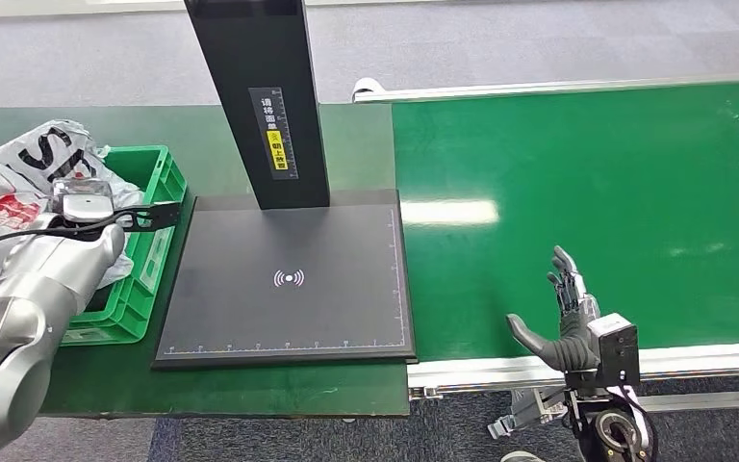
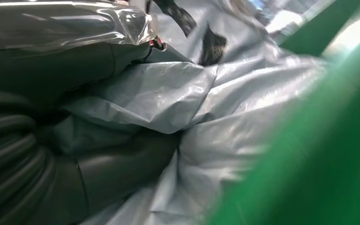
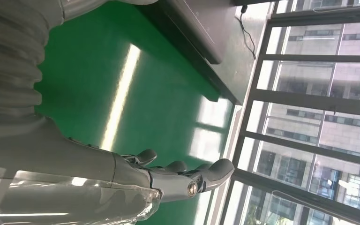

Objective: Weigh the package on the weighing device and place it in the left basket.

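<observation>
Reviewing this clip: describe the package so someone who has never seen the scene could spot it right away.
Start at the black weighing device with its tall dark column in the middle of the table. To its left sits a green basket. The package is the crumpled grey plastic mailer bag with bold black lettering and red marks lying in that basket, under the left hand; it is one of several soft, shiny bags there.

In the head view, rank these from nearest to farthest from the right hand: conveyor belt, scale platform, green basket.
1. Conveyor belt: green, directly under and ahead of the right hand.
2. Scale platform: black, to the hand's left, beside the belt.
3. Green basket: farthest, past the platform at the table's left end, with the grey package on it.
</observation>
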You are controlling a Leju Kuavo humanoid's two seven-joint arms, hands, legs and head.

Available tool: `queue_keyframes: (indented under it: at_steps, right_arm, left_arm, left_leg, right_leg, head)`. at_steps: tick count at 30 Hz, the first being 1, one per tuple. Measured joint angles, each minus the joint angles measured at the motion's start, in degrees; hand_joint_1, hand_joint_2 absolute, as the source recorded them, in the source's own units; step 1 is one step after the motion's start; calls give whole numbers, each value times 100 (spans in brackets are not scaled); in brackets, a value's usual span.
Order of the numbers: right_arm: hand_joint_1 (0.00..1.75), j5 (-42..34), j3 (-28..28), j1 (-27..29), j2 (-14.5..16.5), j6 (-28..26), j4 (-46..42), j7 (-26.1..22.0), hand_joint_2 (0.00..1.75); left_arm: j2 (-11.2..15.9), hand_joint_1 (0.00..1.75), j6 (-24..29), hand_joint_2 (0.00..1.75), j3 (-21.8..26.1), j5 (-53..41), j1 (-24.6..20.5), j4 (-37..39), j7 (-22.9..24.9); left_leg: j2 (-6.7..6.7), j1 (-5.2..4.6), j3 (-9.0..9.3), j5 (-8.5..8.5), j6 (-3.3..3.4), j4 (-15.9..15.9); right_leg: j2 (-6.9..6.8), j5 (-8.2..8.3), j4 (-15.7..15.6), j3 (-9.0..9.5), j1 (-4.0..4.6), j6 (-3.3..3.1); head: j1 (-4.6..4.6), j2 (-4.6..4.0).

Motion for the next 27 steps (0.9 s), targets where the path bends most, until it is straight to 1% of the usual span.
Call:
queue_keyframes:
  at_steps: [2,3,5,6,8,9,10,12,13,14,16,17,21,25,27]
  right_arm:
    - [0,16,0,-57,9,7,68,6,175]
    - [0,29,0,-65,15,13,88,8,175]
    - [0,52,0,-47,26,22,104,20,175]
    - [0,61,0,-26,30,27,104,29,175]
    - [0,68,0,30,32,44,95,55,175]
    - [0,63,-1,68,30,63,74,78,175]
    - [0,52,-3,110,23,86,40,107,175]
    - [0,23,-8,181,-7,127,-47,169,175]
    - [0,8,-10,202,-28,137,-87,190,175]
    - [0,-9,-10,218,-47,139,-123,203,175]
    - [0,-57,-13,267,-78,129,-186,205,175]
    - [0,-81,-15,301,-91,123,-212,203,175]
    - [0,-129,-19,399,-133,83,-284,185,175]
    - [0,-133,-17,456,-156,-13,-323,144,175]
    - [0,-132,-16,485,-156,-27,-340,129,175]
  left_arm:
    - [-35,0,94,44,-42,9,69,17,-14]
    - [-51,0,276,0,-56,18,117,20,28]
    - [-79,0,853,0,-62,36,226,22,152]
    - [-87,0,1229,0,-60,54,284,22,208]
    - [-98,0,2137,0,-31,187,406,6,192]
    - [-99,0,2713,0,21,368,473,-22,33]
    - [-98,0,3356,0,117,657,544,-65,-285]
    - [-121,0,4619,0,422,1421,700,-184,-1350]
    - [-147,0,5105,0,590,1800,780,-245,-1939]
    - [-181,0,5466,0,741,2144,857,-301,-2480]
    - [-257,0,5840,0,1022,2798,982,-406,-3349]
    - [-296,0,5913,0,1165,3079,1031,-460,-3672]
    - [-434,0,5949,0,1686,3628,1204,-751,-4448]
    - [-687,0,5951,0,2361,4098,1362,-1140,-5492]
    - [-803,0,5951,0,2642,4262,1392,-1237,-5724]
  left_leg:
    - [-1,0,1,0,0,0]
    - [-2,0,1,0,0,0]
    - [-3,0,1,0,0,0]
    - [-3,0,0,0,0,0]
    - [-3,0,0,0,0,0]
    - [-4,-1,0,0,0,1]
    - [-8,-1,0,0,0,1]
    - [-21,-1,-1,0,0,1]
    - [-26,-1,-2,0,0,1]
    - [-26,-1,-2,0,0,1]
    - [-15,-2,-1,0,0,1]
    - [-11,-2,-1,0,1,1]
    - [-9,-2,0,0,0,2]
    - [-10,0,-1,0,0,2]
    - [-8,-1,-1,0,0,2]
  right_leg:
    - [0,0,0,0,0,0]
    - [-1,0,0,0,0,0]
    - [-1,0,0,0,0,0]
    - [-1,0,0,0,0,0]
    - [-1,0,0,0,-1,0]
    - [-2,0,0,0,-1,0]
    - [-5,-2,-1,0,-2,1]
    - [-17,-5,-1,3,-2,3]
    - [-22,-6,-1,5,-3,4]
    - [-23,-6,-1,6,-3,4]
    - [-14,-4,-2,5,-3,3]
    - [-10,-3,-2,4,-3,3]
    - [-7,-3,-2,1,-3,4]
    - [-7,-3,-2,1,-2,3]
    - [-6,-3,-2,1,-2,3]
  head:
    - [0,0]
    - [0,0]
    - [1,1]
    - [1,1]
    - [1,0]
    - [-1,-1]
    - [-1,0]
    - [-1,1]
    - [1,1]
    - [2,1]
    - [2,0]
    - [1,0]
    - [0,0]
    - [1,1]
    - [0,1]
